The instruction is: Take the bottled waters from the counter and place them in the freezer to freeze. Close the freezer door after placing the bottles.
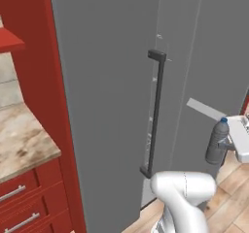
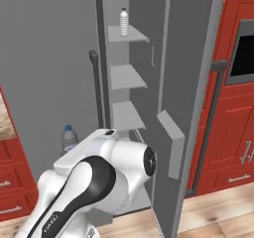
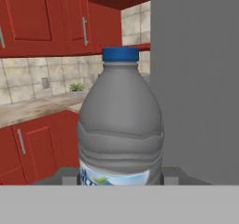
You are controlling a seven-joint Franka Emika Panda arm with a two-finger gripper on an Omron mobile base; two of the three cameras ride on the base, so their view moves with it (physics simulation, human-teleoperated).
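The freezer door (image 2: 186, 108) stands swung wide open, so there's a clear gap into the freezer (image 2: 128, 78) between it and the other grey door (image 1: 107, 106). Inside, the middle and lower shelves (image 2: 127, 76) look bare, lots of room there. The top shelf has one bottle (image 2: 123, 22) standing near its middle, with space on both sides. The door's inner bin (image 2: 171, 143) sticks out into the opening a bit. The long dark handle (image 1: 154, 115) juts off the closed door near the held bottle (image 1: 217, 142).
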